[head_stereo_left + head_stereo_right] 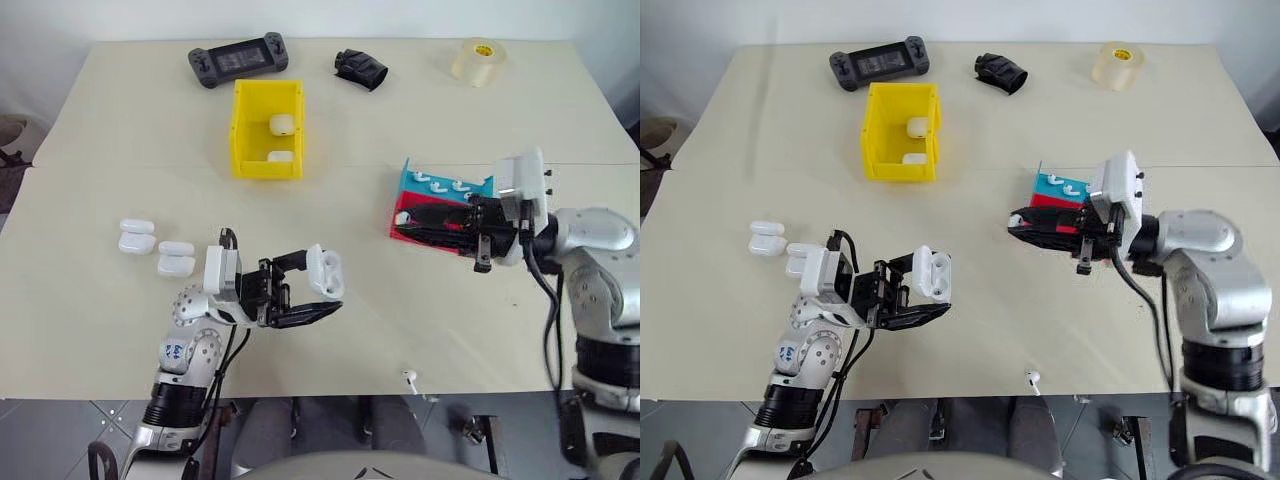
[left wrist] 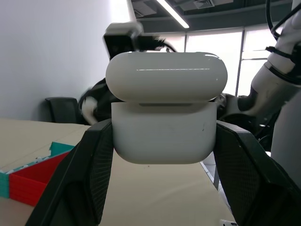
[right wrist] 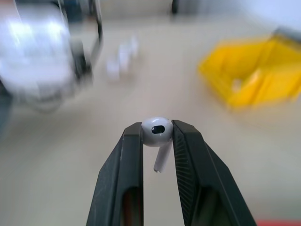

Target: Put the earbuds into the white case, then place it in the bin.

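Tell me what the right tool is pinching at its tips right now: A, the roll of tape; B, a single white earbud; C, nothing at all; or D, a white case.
B. In the right wrist view the right tool is shut on one earbud, its head squeezed between the two black fingers and its stem hanging free below.
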`<control>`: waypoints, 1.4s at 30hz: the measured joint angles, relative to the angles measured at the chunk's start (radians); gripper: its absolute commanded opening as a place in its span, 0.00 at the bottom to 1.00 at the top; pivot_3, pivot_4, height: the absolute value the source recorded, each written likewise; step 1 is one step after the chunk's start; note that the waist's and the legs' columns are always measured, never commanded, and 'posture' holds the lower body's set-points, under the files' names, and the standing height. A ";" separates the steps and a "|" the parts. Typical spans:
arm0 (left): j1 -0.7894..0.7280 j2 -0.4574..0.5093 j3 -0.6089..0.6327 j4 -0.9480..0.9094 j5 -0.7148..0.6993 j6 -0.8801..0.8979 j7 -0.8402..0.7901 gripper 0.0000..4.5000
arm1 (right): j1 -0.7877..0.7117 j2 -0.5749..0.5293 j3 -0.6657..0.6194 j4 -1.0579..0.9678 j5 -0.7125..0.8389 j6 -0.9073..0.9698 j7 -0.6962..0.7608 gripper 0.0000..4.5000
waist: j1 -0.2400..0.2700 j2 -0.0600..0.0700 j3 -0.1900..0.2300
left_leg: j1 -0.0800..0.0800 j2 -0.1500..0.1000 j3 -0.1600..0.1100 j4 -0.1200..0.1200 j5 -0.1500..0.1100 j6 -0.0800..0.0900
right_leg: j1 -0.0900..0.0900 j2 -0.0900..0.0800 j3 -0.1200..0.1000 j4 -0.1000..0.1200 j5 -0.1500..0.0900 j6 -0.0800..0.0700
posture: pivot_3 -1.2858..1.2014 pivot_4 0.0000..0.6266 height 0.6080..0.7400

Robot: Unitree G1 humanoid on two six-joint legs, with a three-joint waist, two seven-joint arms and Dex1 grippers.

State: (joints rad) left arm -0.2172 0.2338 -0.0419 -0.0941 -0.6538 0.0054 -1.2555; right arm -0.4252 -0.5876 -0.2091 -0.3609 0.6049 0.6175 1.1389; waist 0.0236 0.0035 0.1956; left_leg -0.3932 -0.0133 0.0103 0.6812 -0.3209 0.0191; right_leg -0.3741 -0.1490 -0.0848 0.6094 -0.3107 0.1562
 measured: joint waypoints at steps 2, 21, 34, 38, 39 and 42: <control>-0.022 -0.002 0.000 0.022 -0.009 0.007 -0.012 0.65 | 0.049 0.093 -0.036 -0.089 0.092 0.027 -0.121 0.11 | 0.000 0.000 0.000 | 0.000 0.000 0.000 0.000 0.000 0.000 | 0.000 0.000 0.000 0.001 0.000 0.000 | 0.52 0.24 1.00; -0.127 -0.028 0.002 0.072 -0.028 0.091 -0.027 0.65 | 0.253 0.355 0.199 -0.267 0.142 -0.181 -0.414 0.11 | -0.005 0.000 0.000 | 0.002 -0.005 0.001 -0.001 0.000 0.000 | -0.001 0.001 0.004 0.003 0.000 0.000 | 0.52 0.24 1.00; -0.133 -0.035 -0.005 0.058 -0.028 0.144 0.002 0.65 | 0.277 0.364 0.280 -0.226 0.104 -0.278 -0.421 0.11 | -0.003 0.000 0.000 | 0.002 -0.005 0.001 -0.002 0.000 0.001 | -0.001 0.001 0.004 0.003 0.000 0.000 | 0.52 0.24 1.00; -0.133 -0.036 -0.011 0.058 -0.027 0.147 0.003 0.65 | 0.291 0.356 0.281 -0.222 0.105 -0.305 -0.409 0.11 | -0.003 0.000 0.000 | 0.002 -0.005 0.001 -0.002 0.000 0.001 | -0.001 0.001 0.004 0.003 0.000 0.000 | 0.52 0.24 1.00; -0.133 -0.036 -0.012 0.058 -0.026 0.147 0.003 0.65 | 0.293 0.352 0.279 -0.221 0.106 -0.312 -0.408 0.11 | -0.003 0.000 0.000 | 0.002 -0.005 0.001 -0.002 0.000 0.001 | -0.001 0.001 0.004 0.003 0.000 0.000 | 0.52 0.24 1.00; -0.134 -0.036 -0.012 0.058 -0.025 0.145 0.005 0.65 | 0.301 0.337 0.262 -0.220 0.112 -0.320 -0.405 0.11 | -0.003 0.000 0.000 | 0.002 -0.005 0.001 -0.002 0.000 0.001 | -0.001 0.001 0.004 0.003 0.000 0.000 | 0.52 0.24 1.00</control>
State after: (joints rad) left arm -0.3510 0.1977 -0.0540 -0.0358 -0.6788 0.1507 -1.2505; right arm -0.1244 -0.2505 0.0525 -0.5808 0.7170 0.2979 0.7338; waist 0.0210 0.0034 0.1955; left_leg -0.3910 -0.0186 0.0111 0.6797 -0.3212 0.0197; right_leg -0.3751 -0.1476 -0.0808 0.6120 -0.3107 0.1562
